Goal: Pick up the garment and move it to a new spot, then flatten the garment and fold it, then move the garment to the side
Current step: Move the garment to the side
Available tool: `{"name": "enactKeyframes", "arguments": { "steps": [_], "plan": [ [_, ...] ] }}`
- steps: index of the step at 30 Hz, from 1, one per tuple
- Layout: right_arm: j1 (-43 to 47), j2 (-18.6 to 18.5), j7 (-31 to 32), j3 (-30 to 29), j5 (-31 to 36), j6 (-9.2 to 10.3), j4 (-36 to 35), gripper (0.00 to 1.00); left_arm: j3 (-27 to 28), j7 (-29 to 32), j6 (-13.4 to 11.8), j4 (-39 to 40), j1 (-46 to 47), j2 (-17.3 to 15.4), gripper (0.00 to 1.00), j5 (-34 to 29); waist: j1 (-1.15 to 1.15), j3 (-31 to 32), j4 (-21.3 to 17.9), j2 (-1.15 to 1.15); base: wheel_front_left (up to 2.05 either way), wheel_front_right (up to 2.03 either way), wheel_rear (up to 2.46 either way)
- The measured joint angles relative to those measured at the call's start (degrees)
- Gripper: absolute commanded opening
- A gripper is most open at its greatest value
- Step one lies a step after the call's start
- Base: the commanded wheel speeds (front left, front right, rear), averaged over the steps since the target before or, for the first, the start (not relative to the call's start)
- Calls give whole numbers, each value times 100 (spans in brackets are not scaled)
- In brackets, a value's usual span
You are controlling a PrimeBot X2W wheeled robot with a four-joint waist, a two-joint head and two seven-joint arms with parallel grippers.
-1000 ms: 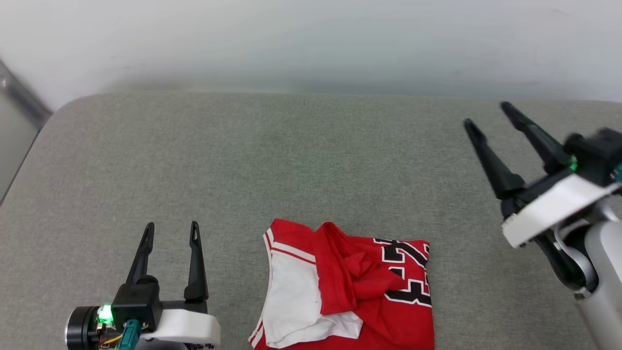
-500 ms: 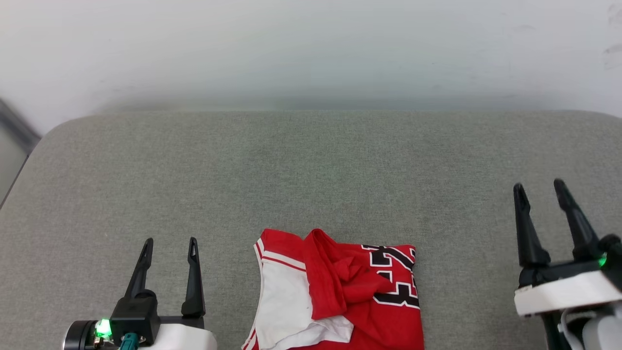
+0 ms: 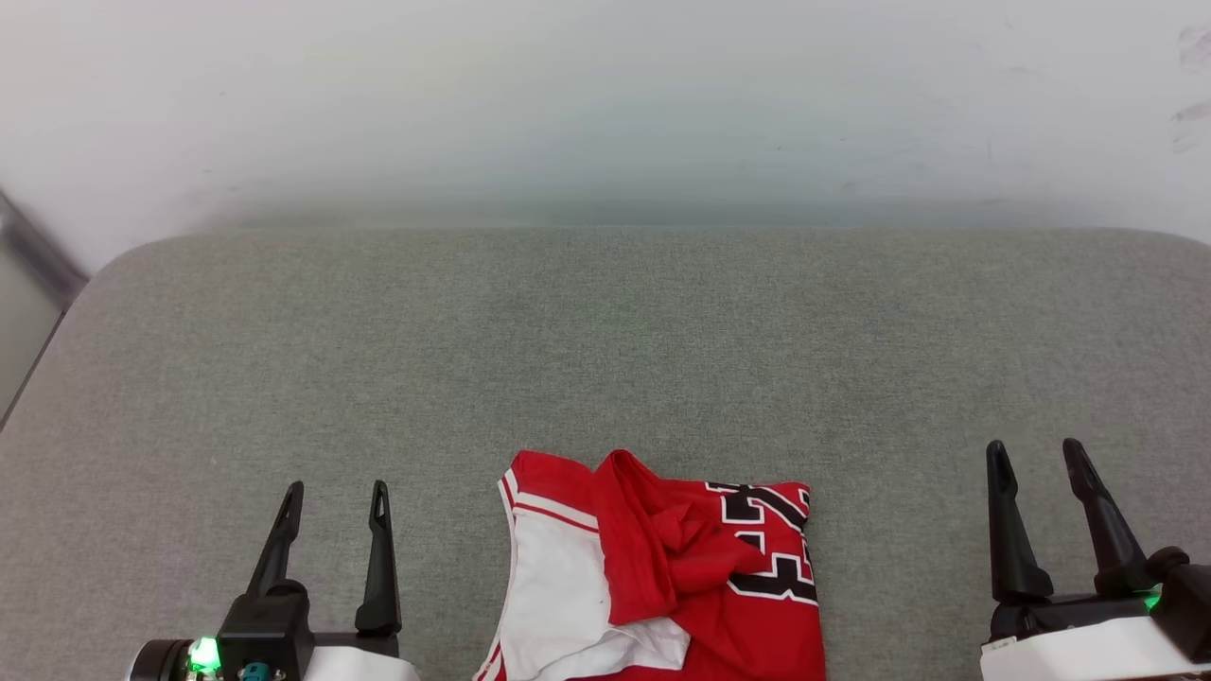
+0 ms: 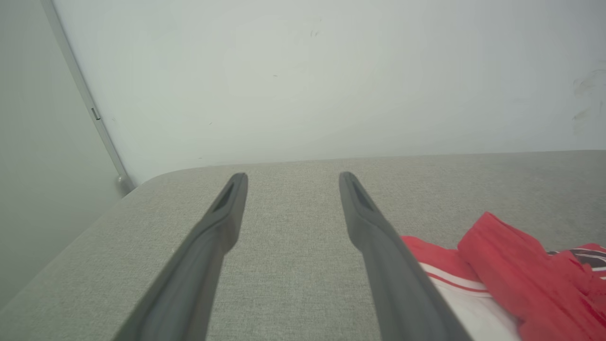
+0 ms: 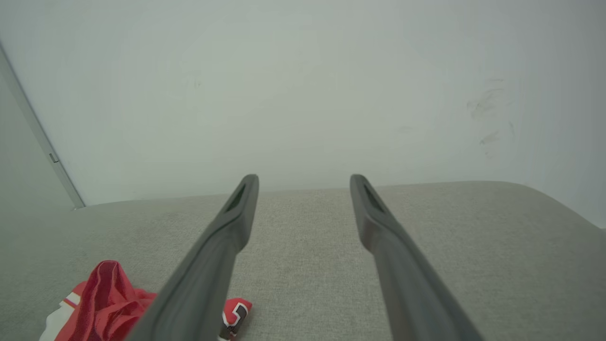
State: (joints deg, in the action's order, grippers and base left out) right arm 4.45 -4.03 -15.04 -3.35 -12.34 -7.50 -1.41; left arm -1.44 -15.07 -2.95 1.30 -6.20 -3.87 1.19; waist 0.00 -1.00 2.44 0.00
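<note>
While folds hide some lettering, the garment (image 3: 662, 577) runs off the bottom edge.

**Grey worktop, one garment on it**

Worktop (image 3: 605, 359): grey woven fabric cover, rounded far corners. Garment (image 3: 662, 577) lies flat at the near middle, roughly folded. It is red, with a white sleeve panel on its left, black white-outlined lettering on its right, and a bunched red fold across the centre.
</note>
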Motion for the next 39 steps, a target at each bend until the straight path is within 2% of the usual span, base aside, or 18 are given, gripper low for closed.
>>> {"name": "enactKeyframes", "arguments": {
  "steps": [6, 10, 13, 20, 26, 33, 39],
  "plan": [
    [-260, -74, 0, -70, 38, 0, -202, 100, 3, 0, 0, 1, -1, 11, 100, 14, 0, -17, -1, 0, 0, 0, 0],
    [-923, -605, 15, 113, 90, 0, -330, 100, -9, 0, 0, -4, 3, 24, 100, 23, 0, -55, 7, 0, 0, 0, 0],
    [-1484, -1090, 388, 483, -1, 0, -381, 100, -26, 0, 2, -16, 19, 34, 100, 35, 0, -90, 24, 0, 0, 0, 0],
    [-2408, -2063, 2328, 1679, -822, -1, -588, 100, -66, 0, 27, -29, 107, 46, 100, 51, 0, -224, 105, 0, 0, 0, 0],
    [-2711, -2611, 4379, 2338, -2151, 0, -399, 100, -68, 0, 29, -36, 189, 60, 100, 57, 0, -354, 172, 0, 0, 0, 0],
    [-2663, -2841, 6260, 2684, -3619, 0, 15, 100, -109, 0, 43, -27, 362, 70, 100, 67, 0, -584, 272, 0, 0, 0, 0],
    [-2632, -2853, 6781, 2697, -4119, 0, 338, 100, -202, 0, 45, -13, 555, 82, 100, 94, 0, -878, 397, 0, 0, 0, 0]
  ]
}}
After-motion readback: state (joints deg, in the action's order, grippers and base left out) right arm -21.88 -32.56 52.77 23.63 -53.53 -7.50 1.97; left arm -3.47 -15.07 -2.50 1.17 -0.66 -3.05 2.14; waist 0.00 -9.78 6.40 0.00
